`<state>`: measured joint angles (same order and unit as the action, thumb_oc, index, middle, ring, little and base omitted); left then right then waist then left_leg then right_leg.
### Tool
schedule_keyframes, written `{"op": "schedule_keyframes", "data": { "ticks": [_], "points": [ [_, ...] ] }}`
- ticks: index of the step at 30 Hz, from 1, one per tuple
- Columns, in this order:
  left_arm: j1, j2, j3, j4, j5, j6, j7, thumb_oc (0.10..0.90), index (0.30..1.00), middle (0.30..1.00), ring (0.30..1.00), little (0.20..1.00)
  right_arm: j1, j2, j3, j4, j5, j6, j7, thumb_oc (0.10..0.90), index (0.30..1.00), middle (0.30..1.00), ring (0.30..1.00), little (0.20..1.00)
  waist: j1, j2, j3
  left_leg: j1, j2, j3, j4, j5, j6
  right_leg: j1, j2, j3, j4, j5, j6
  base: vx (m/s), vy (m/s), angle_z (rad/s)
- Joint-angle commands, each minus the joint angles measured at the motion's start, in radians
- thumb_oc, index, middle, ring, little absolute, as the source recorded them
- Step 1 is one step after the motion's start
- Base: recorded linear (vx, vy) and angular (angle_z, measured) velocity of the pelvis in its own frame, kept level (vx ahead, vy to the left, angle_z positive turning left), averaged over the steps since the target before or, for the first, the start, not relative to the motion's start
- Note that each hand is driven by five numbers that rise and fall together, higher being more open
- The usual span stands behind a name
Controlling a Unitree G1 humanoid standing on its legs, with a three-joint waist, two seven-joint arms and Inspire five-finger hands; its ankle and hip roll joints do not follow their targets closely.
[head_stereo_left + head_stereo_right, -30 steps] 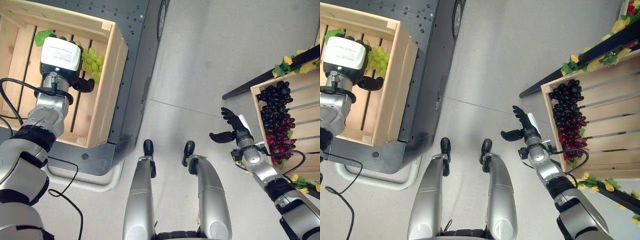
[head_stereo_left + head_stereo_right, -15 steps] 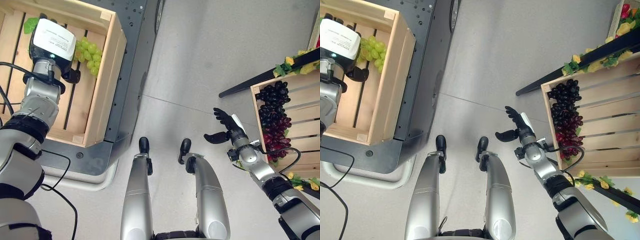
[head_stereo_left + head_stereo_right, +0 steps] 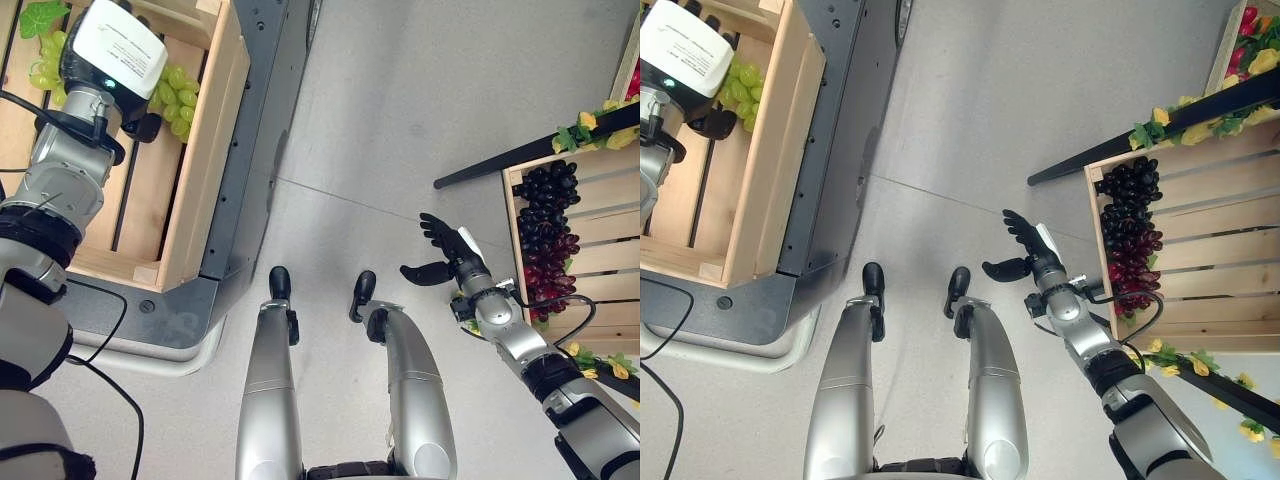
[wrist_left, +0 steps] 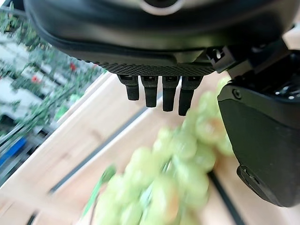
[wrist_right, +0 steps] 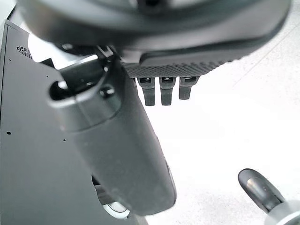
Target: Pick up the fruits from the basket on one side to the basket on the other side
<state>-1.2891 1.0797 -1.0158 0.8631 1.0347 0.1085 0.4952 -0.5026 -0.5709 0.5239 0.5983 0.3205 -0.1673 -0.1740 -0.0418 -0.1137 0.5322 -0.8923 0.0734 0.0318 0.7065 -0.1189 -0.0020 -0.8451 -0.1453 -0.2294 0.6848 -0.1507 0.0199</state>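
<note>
Left wrist view: the left hand (image 4: 243,136) is released, fingers straight and thumb apart, directly above the green grapes (image 4: 173,178) without gripping them. The green grapes lie on the slatted floor of the left crate (image 3: 205,150), against its wall nearer the robot's middle. The right hand (image 3: 450,258) is also released and holds nothing, hanging over the floor just beside the right crate (image 3: 590,200), well apart from the left crate. The dark grapes (image 3: 545,235) lie inside the right crate. Judgement: one bunch occupies the left crate and two the right, and which transfer remains cannot be determined.
</note>
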Motion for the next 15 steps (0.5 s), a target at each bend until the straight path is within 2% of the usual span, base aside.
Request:
{"op": "schedule_keyframes", "data": {
  "ticks": [1,5,8,10,13,15],
  "points": [
    [-0.128,0.098,0.044,-0.038,0.046,-0.035,0.17,0.8,0.9,0.9,0.9,0.9,0.029,-0.044,-0.062,-0.069,-0.005,-0.084,0.009,0.8,0.9,0.9,0.9,0.9,-0.002,0.028,-0.012,0.1,-0.018,0.097,-0.04,-0.083,0.047,0.079,0.026,0.003,-0.035,0.004,-0.014,0.0,0.0,0.0],
    [-0.118,0.097,0.046,-0.053,0.063,-0.127,0.186,0.8,0.9,0.9,0.9,0.9,0.027,-0.048,-0.067,-0.074,-0.004,-0.071,0.012,0.8,0.9,0.9,0.9,0.9,-0.004,0.032,-0.012,0.097,-0.019,0.097,-0.035,-0.086,0.046,0.072,0.025,0.005,-0.026,0.0,-0.015,0.01,-0.002,0.0],
    [-0.104,0.106,0.029,-0.059,0.0,-0.087,0.067,0.8,0.9,0.9,0.9,0.9,0.033,-0.055,-0.073,-0.078,-0.007,-0.064,0.009,0.8,0.9,0.9,0.9,0.9,-0.006,0.04,-0.012,0.093,-0.021,0.098,-0.033,-0.085,0.045,0.067,0.023,0.008,-0.021,-0.003,-0.014,0.0,0.0,0.0],
    [-0.105,0.106,0.023,-0.045,-0.013,-0.089,0.047,0.8,0.9,0.9,0.9,0.9,0.028,-0.059,-0.072,-0.073,-0.002,-0.065,0.012,0.8,0.9,0.9,0.9,0.9,-0.007,0.041,-0.012,0.093,-0.021,0.099,-0.035,-0.084,0.044,0.067,0.022,0.008,-0.025,-0.002,-0.015,0.0,0.0,0.0],
    [-0.089,0.108,0.022,-0.036,-0.029,-0.075,-0.044,0.8,0.9,0.9,0.9,0.9,0.033,-0.066,-0.083,-0.068,0.004,-0.069,0.019,0.8,0.9,0.9,0.9,0.9,-0.007,0.04,-0.012,0.092,-0.022,0.098,-0.04,-0.08,0.041,0.065,0.021,0.007,-0.033,0.003,-0.011,0.0,0.0,0.0],
    [-0.072,0.109,0.022,-0.019,-0.041,-0.035,-0.127,0.8,0.9,0.9,0.9,0.9,0.034,-0.068,-0.082,-0.068,0.013,-0.071,0.021,0.8,0.9,0.9,0.9,0.9,-0.006,0.038,-0.012,0.089,-0.02,0.097,-0.04,-0.08,0.042,0.064,0.02,0.005,-0.034,0.004,-0.011,0.0,0.0,0.0]
  ]
}}
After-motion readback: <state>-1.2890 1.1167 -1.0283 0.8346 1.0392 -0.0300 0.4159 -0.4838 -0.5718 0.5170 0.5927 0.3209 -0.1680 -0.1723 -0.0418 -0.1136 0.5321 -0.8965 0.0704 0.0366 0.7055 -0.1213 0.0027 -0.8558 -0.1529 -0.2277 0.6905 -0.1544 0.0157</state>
